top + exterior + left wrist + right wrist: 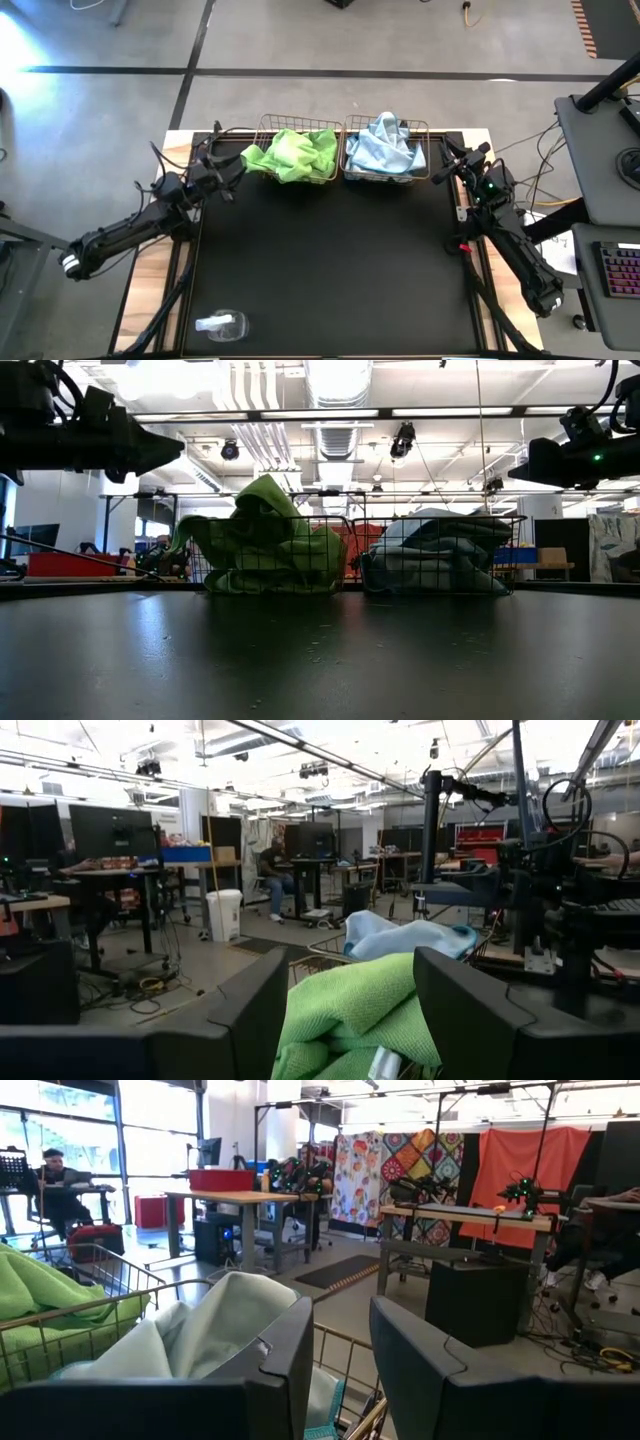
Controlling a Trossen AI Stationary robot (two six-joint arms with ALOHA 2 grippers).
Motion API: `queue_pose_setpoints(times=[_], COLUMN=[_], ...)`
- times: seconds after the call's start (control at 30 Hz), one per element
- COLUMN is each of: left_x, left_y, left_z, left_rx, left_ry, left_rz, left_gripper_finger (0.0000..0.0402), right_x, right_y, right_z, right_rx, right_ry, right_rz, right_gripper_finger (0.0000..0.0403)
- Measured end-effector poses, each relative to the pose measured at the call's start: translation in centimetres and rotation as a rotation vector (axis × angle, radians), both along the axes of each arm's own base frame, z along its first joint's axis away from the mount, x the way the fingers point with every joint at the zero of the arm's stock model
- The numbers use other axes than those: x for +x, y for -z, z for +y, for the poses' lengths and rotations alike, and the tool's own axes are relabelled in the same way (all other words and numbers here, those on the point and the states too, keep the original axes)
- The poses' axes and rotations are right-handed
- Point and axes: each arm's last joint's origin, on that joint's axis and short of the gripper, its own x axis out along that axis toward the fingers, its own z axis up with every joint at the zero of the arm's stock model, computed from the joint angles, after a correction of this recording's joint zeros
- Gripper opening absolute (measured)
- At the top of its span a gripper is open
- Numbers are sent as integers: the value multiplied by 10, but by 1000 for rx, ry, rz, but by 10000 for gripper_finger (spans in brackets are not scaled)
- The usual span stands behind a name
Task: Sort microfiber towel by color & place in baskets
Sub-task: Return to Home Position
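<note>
Two wire baskets stand side by side at the table's far edge. The left basket [263, 128] [338, 536] holds the lime green towels [295, 153] [262, 540], and one corner hangs over its left rim. The right basket [426, 128] [512, 550] holds the pale blue towels [384, 150] [440, 550]. My left gripper [240, 168] [350, 970] hovers open just left of the green pile, raised above the table. My right gripper [444, 166] [342, 1315] hovers open just right of the blue basket. Neither touches a towel.
A clear plastic bottle [222, 324] lies on its side at the near left of the black mat [330, 260]. The middle of the mat is bare. A desk with a keyboard [622, 268] stands beyond the table's right edge.
</note>
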Motion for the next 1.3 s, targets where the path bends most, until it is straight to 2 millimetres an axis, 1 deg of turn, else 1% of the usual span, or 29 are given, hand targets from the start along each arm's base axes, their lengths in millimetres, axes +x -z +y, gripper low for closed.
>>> queue_pose_setpoints(times=[1.3], left_x=[9], left_y=[13], left_z=[6], left_rx=[-75], left_ry=[0], left_rz=[112], left_gripper_finger=[201], right_x=[0], right_y=[0], right_z=[0], right_rx=[1], right_ry=[0], right_rz=[0], right_gripper_finger=[95])
